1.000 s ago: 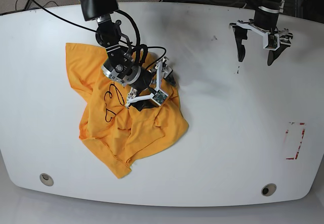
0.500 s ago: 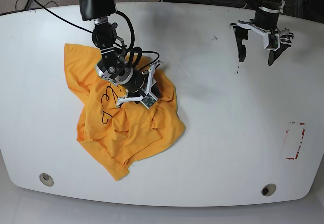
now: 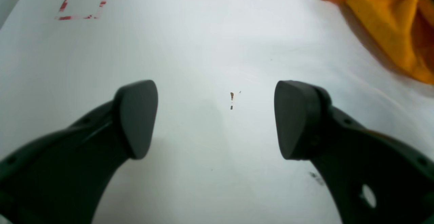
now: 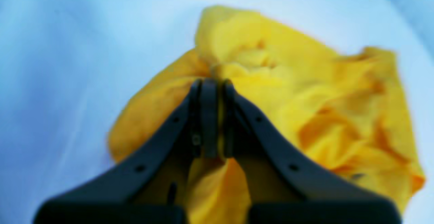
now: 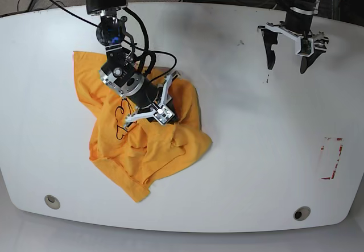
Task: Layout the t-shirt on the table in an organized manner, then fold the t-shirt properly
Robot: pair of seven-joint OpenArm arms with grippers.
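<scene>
While the shirt (image 5: 142, 132) lies crumpled on the table (image 5: 239, 149), the right gripper (image 5: 162, 118) sits in the middle of the heap, clamped on a pinch of the orange cloth. Seen from the right wrist, its two dark fingers (image 4: 203, 115) are pressed together with a thin ridge of fabric caught between them, and more bunched cloth spreads away beyond the tips. That view is blurred, so finer folds cannot be made out. Black cursive lettering (image 5: 120, 121) shows on the shirt just beside the gripper, on the side away from the tape rectangle (image 5: 331, 158). One corner of the shirt trails toward the grommet (image 5: 52, 201) nearest it; the other grommet (image 5: 301, 213) lies well apart from the shirt, near the tape. The left gripper (image 5: 290, 64) hangs far from the shirt, above bare table, its jaws spread wide and holding nothing. From the left wrist, a few small dark marks (image 3: 232, 100) lie on the white surface between its pads (image 3: 137, 118), and an edge of the shirt shows at the upper corner.
</scene>
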